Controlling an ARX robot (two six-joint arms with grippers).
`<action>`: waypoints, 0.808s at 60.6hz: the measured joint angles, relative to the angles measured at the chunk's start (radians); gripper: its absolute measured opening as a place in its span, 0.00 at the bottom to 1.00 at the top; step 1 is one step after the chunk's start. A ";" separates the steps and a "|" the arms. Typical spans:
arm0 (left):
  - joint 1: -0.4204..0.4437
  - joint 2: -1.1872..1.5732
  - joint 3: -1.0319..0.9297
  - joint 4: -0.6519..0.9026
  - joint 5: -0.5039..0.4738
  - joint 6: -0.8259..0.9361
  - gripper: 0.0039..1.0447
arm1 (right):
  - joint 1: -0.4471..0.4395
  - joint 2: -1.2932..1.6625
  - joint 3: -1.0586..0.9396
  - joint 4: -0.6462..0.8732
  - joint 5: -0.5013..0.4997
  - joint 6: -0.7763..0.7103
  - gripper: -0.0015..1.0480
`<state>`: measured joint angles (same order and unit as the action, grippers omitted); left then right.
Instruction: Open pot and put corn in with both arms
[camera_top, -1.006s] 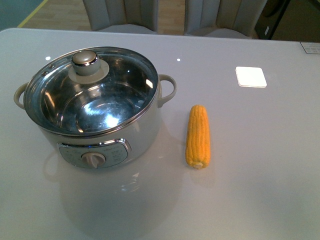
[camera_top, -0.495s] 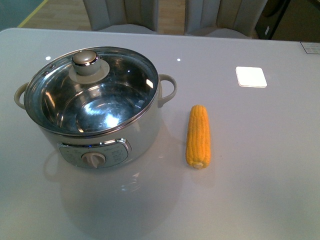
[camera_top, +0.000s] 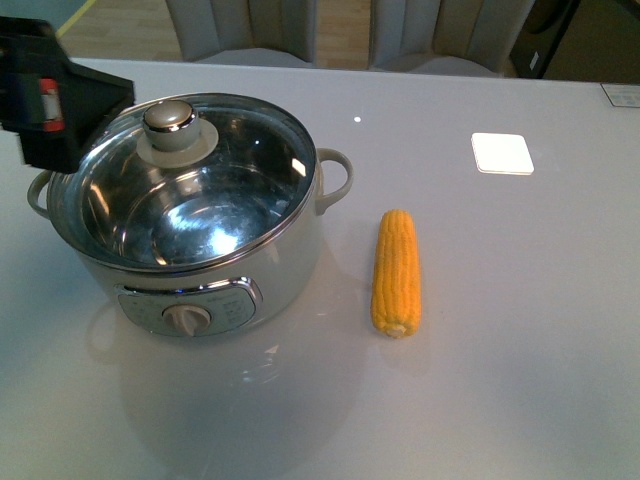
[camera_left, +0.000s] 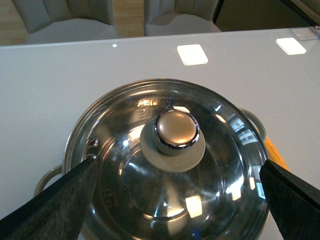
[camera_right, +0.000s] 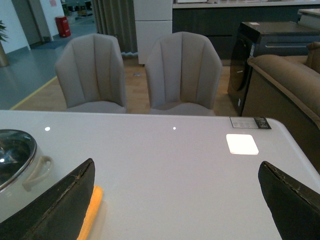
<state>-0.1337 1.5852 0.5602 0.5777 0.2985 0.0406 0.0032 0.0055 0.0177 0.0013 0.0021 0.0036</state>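
Far edge: the white surface (camera_top: 520, 340) ends in front of two grey chairs (camera_top: 350, 30), and I see a small printed label (camera_top: 622, 95) at its far right corner.
Open room: to the right of the corn and in front of the pot the surface is wide and bare. Only a white reflection of a ceiling light shows there, well apart from the corn.
Pot: the pot (camera_top: 270, 270) stands on the left half of the surface, with its dial panel (camera_top: 188, 308) turned toward me. The glass lid (camera_top: 250, 170) sits on its steel rim.
Corn: the corn (camera_top: 396, 272) lies flat to the right of the pot, near it but not touching, with its length pointing away from me.
Left gripper: the left gripper (camera_left: 177, 165) hangs over the lid with the jaws spread wide and holds nothing. The knob (camera_left: 176, 131) is ahead of the two fingers (camera_left: 55, 205), and they do not touch it. In the front view I see only the black left arm (camera_top: 60, 100), at the far left side of the pot.
Right gripper: the right gripper (camera_right: 176, 164) is also spread wide and empty, above bare surface. The corn shows just beside one finger, with a pot handle (camera_right: 37, 170) close to it.
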 joint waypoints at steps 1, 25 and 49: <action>-0.003 0.011 0.007 0.000 -0.003 0.000 0.94 | 0.000 0.000 0.000 0.000 0.000 0.000 0.92; -0.069 0.270 0.163 0.054 -0.064 0.023 0.94 | 0.000 0.000 0.000 0.000 0.000 0.000 0.92; -0.083 0.368 0.204 0.081 -0.115 0.027 0.94 | 0.000 0.000 0.000 0.000 0.000 0.000 0.92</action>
<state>-0.2165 1.9533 0.7647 0.6590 0.1837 0.0673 0.0032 0.0055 0.0177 0.0013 0.0021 0.0036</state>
